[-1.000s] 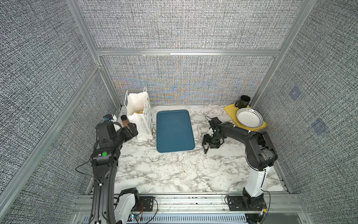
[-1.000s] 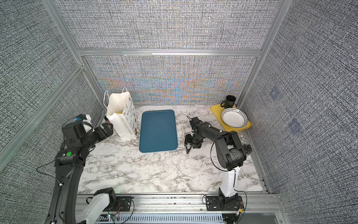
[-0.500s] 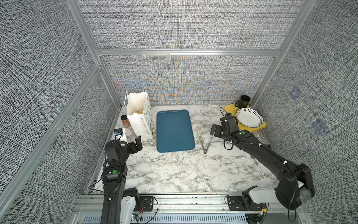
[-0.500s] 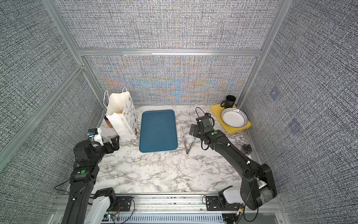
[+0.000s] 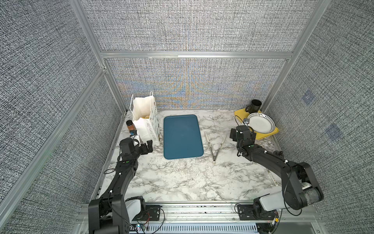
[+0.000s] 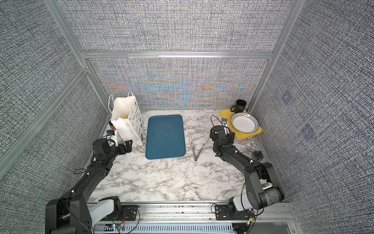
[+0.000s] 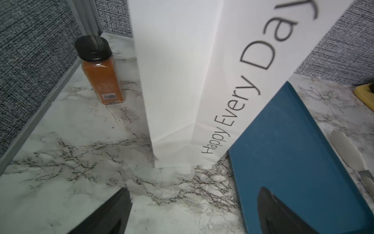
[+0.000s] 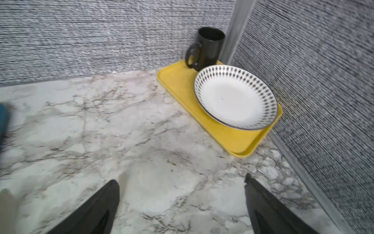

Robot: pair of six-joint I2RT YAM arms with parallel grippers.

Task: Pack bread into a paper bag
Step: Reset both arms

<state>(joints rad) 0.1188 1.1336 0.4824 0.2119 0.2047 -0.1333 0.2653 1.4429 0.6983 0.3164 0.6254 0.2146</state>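
A: Status on the white-grey marble desk [image 5: 182,178]?
B: Flat dark-blue rectangular plastic tray [image 5: 182,139] is bare. Tall white paper bag [image 5: 144,126] with cord handles stands upright, mouth open, just beside the blue tray's long edge on the left arm's side. Close and open-topped so drops are short, I'd say.
A: Bread?
B: Only a pale-yellow scrap of bread [image 5: 146,117] shows in the bag mouth; the rest is hidden. None on the blue tray, so packing looks done.
A: Other stuff?
B: Yellow plastic tray [image 5: 267,135] sits well apart from the blue tray, right arm's side, carrying a dot-rimmed white plate [image 5: 261,122] and a black mug [image 5: 254,105]. V-shaped metal tongs [image 5: 214,156] lie sprung open between the two trays, untouched. Orange spice jar [image 7: 101,77] is on the bag's far side from the blue tray. Bystanders, I reckon.
A: Arms?
B: Left arm stretched low; left hand [image 7: 194,189] wide open, empty, aimed at the bag's base, apart from it. Right arm elbow-bent; right hand [image 8: 181,178] open, empty, raised between tongs and yellow tray, facing away from the blue tray.
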